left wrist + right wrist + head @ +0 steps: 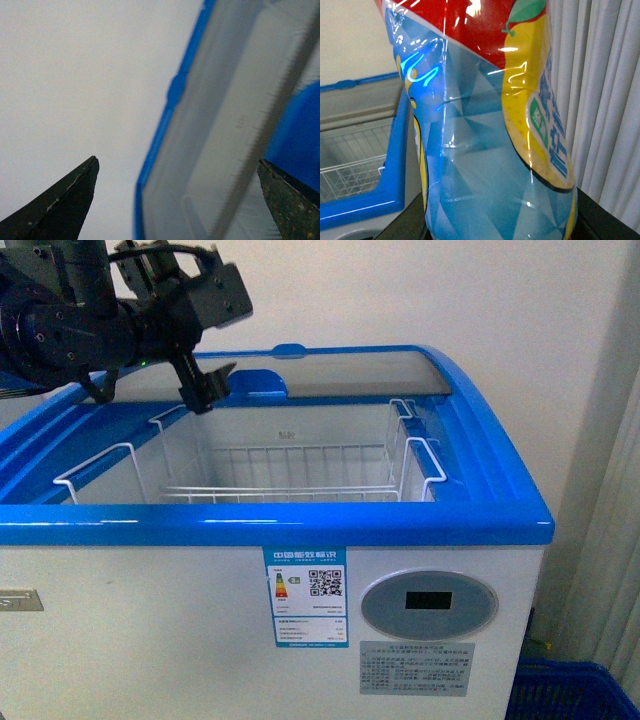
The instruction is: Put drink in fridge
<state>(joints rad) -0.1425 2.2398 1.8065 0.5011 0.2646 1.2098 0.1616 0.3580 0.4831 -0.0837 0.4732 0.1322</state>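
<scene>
The fridge (300,525) is a white chest cooler with a blue rim. Its curved glass lid (350,375) is slid toward the back, so the inside shows. My left gripper (210,388) hangs open over the back left of the opening, beside the lid's blue handle (255,383). In the left wrist view its two dark fingertips (82,192) stand wide apart with the blurred lid edge (165,130) between them. The drink bottle (485,150), clear blue with a red and yellow label, fills the right wrist view. My right gripper (500,222) is shut on it, beside the fridge's rim (395,165).
White wire baskets (290,475) line the fridge's inside. A blue crate (570,690) sits on the floor at the fridge's lower right. Pale curtains (605,100) hang to the right, and a white wall stands behind the fridge.
</scene>
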